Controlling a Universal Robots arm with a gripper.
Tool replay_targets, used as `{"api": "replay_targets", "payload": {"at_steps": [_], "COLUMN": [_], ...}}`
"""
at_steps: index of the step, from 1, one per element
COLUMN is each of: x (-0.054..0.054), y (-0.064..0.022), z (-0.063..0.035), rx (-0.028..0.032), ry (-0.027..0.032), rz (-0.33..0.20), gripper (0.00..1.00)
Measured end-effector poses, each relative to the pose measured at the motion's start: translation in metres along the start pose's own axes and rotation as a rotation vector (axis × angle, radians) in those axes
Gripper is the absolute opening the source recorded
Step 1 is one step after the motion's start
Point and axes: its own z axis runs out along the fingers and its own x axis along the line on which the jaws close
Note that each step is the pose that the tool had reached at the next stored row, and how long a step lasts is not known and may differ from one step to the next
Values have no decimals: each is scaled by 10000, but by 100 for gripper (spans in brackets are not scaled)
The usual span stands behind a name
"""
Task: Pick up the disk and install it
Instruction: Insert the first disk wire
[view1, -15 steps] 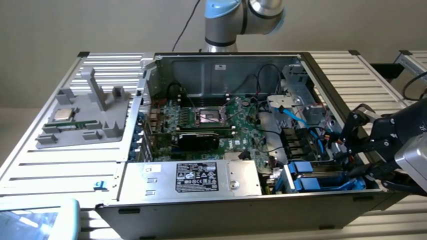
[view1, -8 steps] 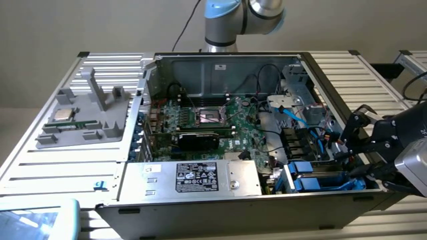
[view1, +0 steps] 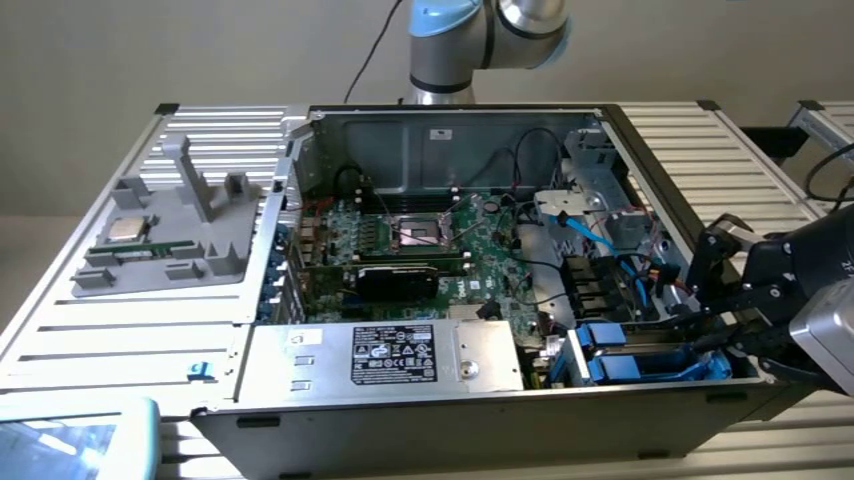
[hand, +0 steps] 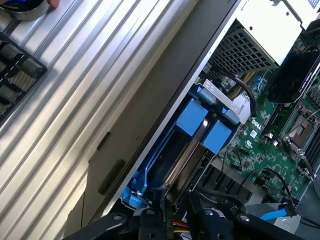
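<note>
Open from above at the drive bay (view1: 577, 352), yet hemmed by the case wall (hand: 150, 115), loose cables (view1: 638, 285), the silver box (view1: 400, 355) and the gripper (view1: 705, 328) alongside.

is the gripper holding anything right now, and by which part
Cannot be told. The gripper is at one end of the disk in its blue frame inside the computer case, but a grip is not clear.

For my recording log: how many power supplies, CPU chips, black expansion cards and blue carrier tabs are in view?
power supply: 1
CPU chip: 1
black expansion card: 1
blue carrier tabs: 2
Total: 5
</note>
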Motion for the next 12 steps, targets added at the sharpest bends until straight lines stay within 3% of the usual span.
{"api": "replay_targets", "payload": {"at_steps": [1,12], "x": [2,20], "y": [2,11], "z": [1,12], "rx": [2,12], "ry": [-3,-18], "rz": [0,-3], "gripper": [29,29]}}
